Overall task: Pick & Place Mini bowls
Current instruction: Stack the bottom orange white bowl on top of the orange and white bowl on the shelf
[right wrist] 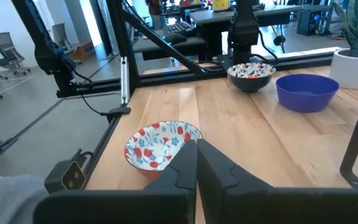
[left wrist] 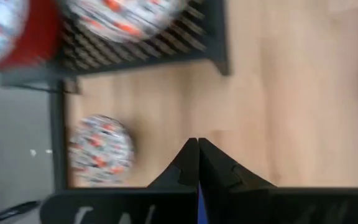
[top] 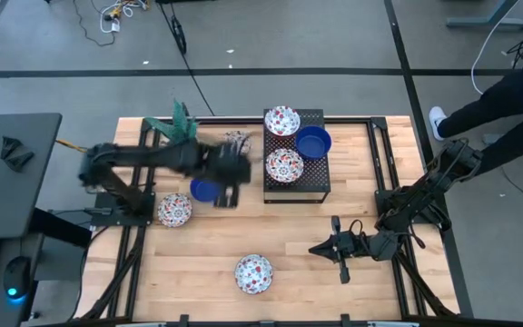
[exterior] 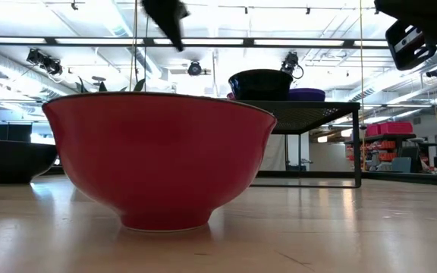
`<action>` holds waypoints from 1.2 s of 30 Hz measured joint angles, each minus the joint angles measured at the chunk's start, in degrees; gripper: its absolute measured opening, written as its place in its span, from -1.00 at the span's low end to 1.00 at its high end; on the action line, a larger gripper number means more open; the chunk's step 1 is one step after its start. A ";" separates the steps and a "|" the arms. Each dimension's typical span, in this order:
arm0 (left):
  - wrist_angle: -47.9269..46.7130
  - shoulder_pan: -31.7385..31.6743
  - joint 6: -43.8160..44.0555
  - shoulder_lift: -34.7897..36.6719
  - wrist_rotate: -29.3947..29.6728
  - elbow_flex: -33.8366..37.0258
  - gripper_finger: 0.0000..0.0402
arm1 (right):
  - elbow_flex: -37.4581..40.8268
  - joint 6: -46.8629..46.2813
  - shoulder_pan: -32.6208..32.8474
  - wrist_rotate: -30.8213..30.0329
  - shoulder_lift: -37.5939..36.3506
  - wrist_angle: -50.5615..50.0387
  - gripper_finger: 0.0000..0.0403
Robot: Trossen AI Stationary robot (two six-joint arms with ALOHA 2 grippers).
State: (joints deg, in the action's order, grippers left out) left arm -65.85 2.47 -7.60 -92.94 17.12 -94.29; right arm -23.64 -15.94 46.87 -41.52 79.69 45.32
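Several mini bowls show. Two floral bowls (top: 282,120) (top: 284,164) and a blue one (top: 313,142) sit on the black rack (top: 320,186). On the table stand a blue bowl (top: 202,189) (right wrist: 306,91), a floral bowl (top: 174,210) near the left arm's base, a floral bowl (top: 253,273) (right wrist: 160,146) at the near edge, and one (left wrist: 98,149) by the far edge. My left gripper (top: 228,195) (left wrist: 197,155) is shut, raised just right of the blue table bowl. My right gripper (top: 318,247) (right wrist: 196,152) is shut, right of the near floral bowl.
A white plant pot (right wrist: 355,65) with green leaves (top: 182,120) stands at the table's far left. A person's dark leg and white shoe (top: 438,121) are beyond the table's right far corner. Bare wood (top: 207,241) lies between the bowls.
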 joint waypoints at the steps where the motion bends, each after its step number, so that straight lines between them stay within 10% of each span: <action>1: 2.38 1.98 2.56 2.16 0.72 4.37 -0.99 | 0.00 -0.15 0.00 0.02 0.27 0.13 -0.94; 10: 25.66 25.40 31.83 16.96 10.56 35.28 -0.99 | 0.02 -0.12 -0.56 0.10 5.66 5.11 -0.94; 21: 50.22 48.34 51.41 9.59 33.56 46.69 -0.99 | -2.53 -1.02 -7.10 6.98 13.23 18.08 -0.93; 29: 45.91 52.89 69.10 1.41 36.53 46.85 -0.98 | -20.60 0.47 -13.46 19.06 15.84 -10.49 -0.72; 36: 36.07 52.33 92.21 -1.21 27.07 46.83 -0.97 | -33.29 5.41 -17.55 22.62 18.42 -27.05 -0.49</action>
State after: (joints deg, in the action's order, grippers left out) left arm -29.77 54.79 84.61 -94.15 44.19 -47.46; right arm -56.93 -10.53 29.32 -18.90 98.12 18.26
